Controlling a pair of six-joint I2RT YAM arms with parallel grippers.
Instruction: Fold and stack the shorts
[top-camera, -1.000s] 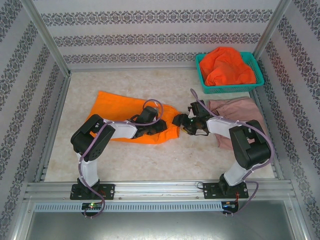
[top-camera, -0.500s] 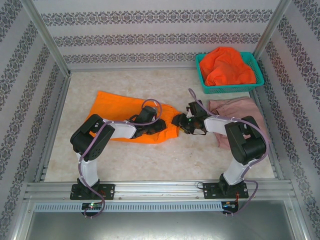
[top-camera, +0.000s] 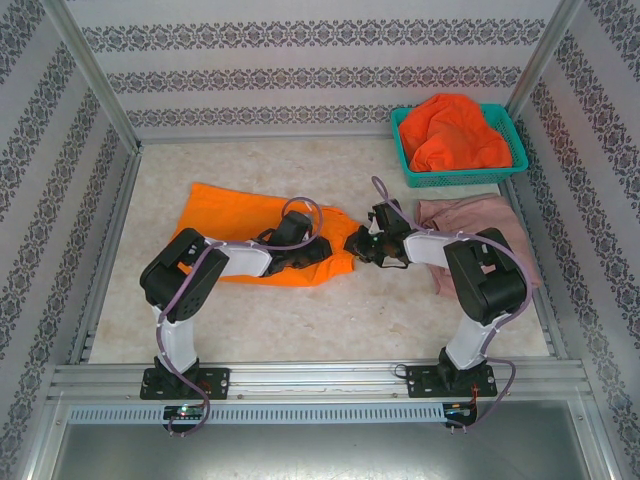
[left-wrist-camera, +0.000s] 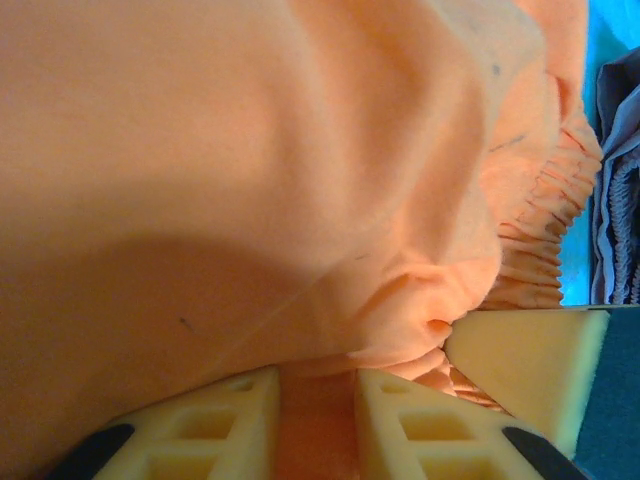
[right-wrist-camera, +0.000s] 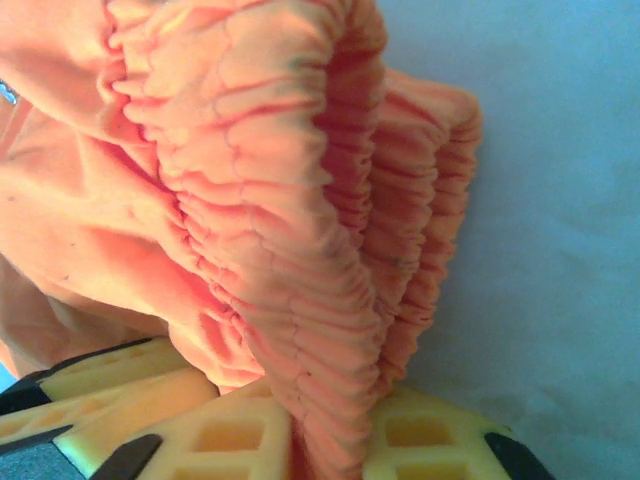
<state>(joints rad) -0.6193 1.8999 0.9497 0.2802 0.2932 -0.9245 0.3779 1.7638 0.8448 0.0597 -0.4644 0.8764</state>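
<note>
Your left end effector (left-wrist-camera: 317, 390) and right end effector (right-wrist-camera: 330, 425) are both clamped on the orange shorts (top-camera: 235, 222) near the waistband, so the left looks about to let go: carry the waistband to the right with the right end effector alone.

No text, label, brand, number or sign can be read. There is none on the orange shorts (top-camera: 225, 210), the pink shorts (top-camera: 480, 215), the red-orange shorts (top-camera: 455, 130) or the basket (top-camera: 455, 181). The walls (top-camera: 320, 80) carry only a repeating ornamental pattern.
</note>
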